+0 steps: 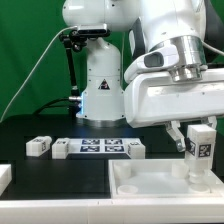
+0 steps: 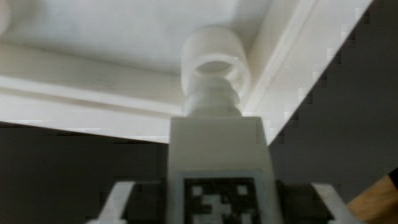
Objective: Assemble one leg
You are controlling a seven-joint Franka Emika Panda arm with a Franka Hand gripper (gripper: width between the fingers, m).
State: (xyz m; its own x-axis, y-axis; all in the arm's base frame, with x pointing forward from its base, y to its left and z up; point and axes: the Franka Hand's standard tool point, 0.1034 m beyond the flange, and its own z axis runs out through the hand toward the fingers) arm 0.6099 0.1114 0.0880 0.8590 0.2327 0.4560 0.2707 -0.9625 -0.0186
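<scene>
I am gripping the small white rectangular plastic leg (image 1: 201, 152) in the clenched hand (image 1: 198, 135) at the exterior frame's lower right, holding it upright so, I judge, its peg end can meet the corner socket (image 2: 214, 58) of the large white rimmed panel (image 1: 145, 182)

No letters, numbers or brand names can be read anywhere. The only signs are a triangular warning label on the robot's base column and black-and-white square pattern tags. One sits on a face of the leg (image 1: 202, 148); in the wrist view the leg (image 2: 217, 150) shows it close but blurred. Several stand in two rows on the marker board (image 1: 100, 147) on the table (image 1: 70, 175). A small white block (image 1: 38, 146) off one end of that board carries one, and another block (image 1: 136, 148) at the other end carries one too.
</scene>
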